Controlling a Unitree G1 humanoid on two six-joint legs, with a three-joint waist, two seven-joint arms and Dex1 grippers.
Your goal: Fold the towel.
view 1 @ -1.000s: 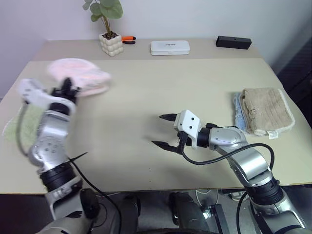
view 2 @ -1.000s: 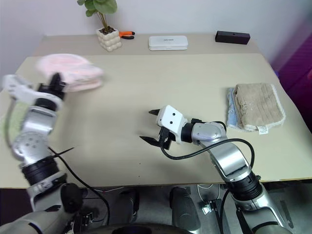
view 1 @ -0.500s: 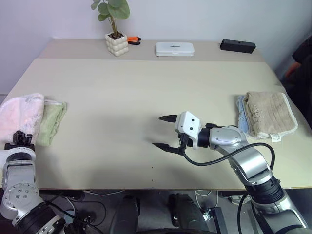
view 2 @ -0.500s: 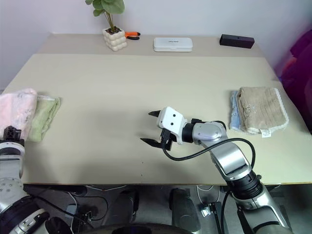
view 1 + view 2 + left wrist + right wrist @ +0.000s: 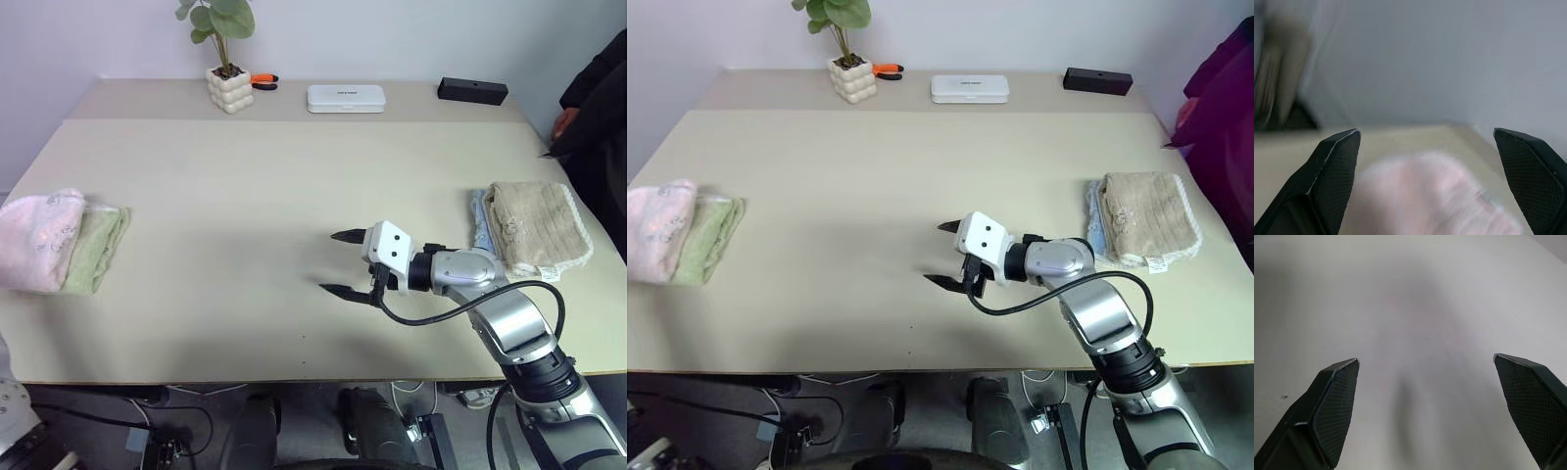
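Note:
The pale pink towel (image 5: pixel 37 240) lies folded in a soft bundle at the table's left edge, resting partly on a light green folded towel (image 5: pixel 99 250). In the left wrist view my left gripper (image 5: pixel 1426 130) is open, its fingers wide apart with nothing between them, and the pink towel (image 5: pixel 1425 196) shows blurred just beyond it. My right gripper (image 5: pixel 329 261) hovers open over the bare middle of the table, far from the towel. Its fingers (image 5: pixel 1334 406) frame only tabletop in the right wrist view.
A beige-brown folded towel (image 5: pixel 537 223) lies on a blue cloth (image 5: pixel 480 221) at the table's right. Along the back stand a potted plant (image 5: pixel 227 88), an orange tool (image 5: pixel 261 78), a white case (image 5: pixel 345 96) and a black box (image 5: pixel 472 90). A person's dark sleeve (image 5: pixel 593 93) shows at the right edge.
My left gripper carried the pink towel to the left edge, set it on the green towel, opened and drew back out of the head views. The right gripper has barely moved.

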